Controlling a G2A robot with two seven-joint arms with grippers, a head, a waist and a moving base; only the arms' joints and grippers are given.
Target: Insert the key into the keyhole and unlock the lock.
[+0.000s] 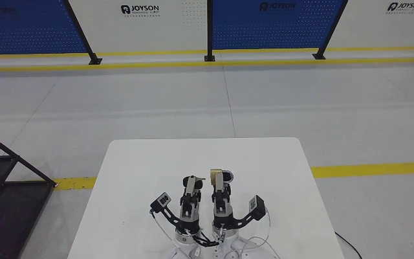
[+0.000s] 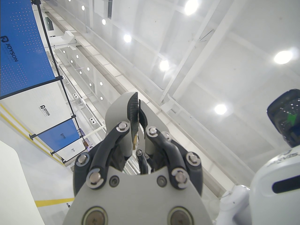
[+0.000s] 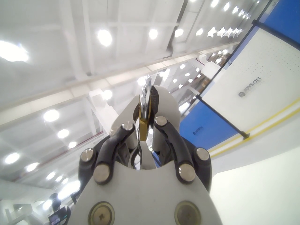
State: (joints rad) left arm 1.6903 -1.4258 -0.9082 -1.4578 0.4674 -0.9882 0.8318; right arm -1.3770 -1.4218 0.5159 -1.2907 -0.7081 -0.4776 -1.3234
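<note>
Right gripper [image 3: 147, 95] clamped on brass lock [image 3: 143, 125], long axis across the fingers, shackle [image 3: 147, 86] pointing to the right, left gripper [image 2: 137, 103] pinched shut on thin key [image 2: 134, 141], over white table [image 1: 272, 162].

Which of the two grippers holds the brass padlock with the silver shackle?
The right gripper: the brass padlock sits between its fingers. The left gripper pinches only a thin brass-coloured key.

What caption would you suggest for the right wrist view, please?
Right gripper shut on the brass padlock, aimed up at the ceiling.
</note>
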